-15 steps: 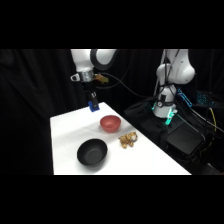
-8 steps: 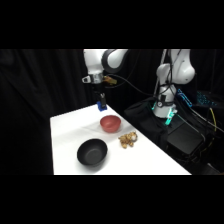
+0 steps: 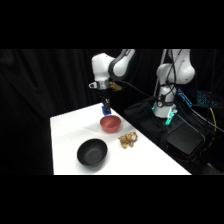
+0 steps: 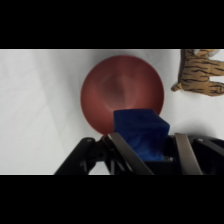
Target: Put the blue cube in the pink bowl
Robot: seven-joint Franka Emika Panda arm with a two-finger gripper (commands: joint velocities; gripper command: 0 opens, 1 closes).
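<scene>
The blue cube (image 4: 141,132) is clamped between my gripper's (image 4: 147,150) two fingers, shut on it. In the wrist view the pink bowl (image 4: 121,92) lies directly below and just beyond the cube, its hollow holding nothing. In the side view the gripper (image 3: 106,109) hangs with the blue cube (image 3: 106,109) just above the far rim of the pink bowl (image 3: 110,123).
A larger black bowl (image 3: 92,152) sits nearer the table's front. A small striped tiger toy (image 3: 128,140) lies right of the pink bowl, also at the upper right of the wrist view as a tiger toy (image 4: 200,72). The arm's base (image 3: 167,95) stands at the back right.
The arm has carried the cube rightward, from left of the pink bowl to just above its far rim. The bowls and toy have stayed put.
</scene>
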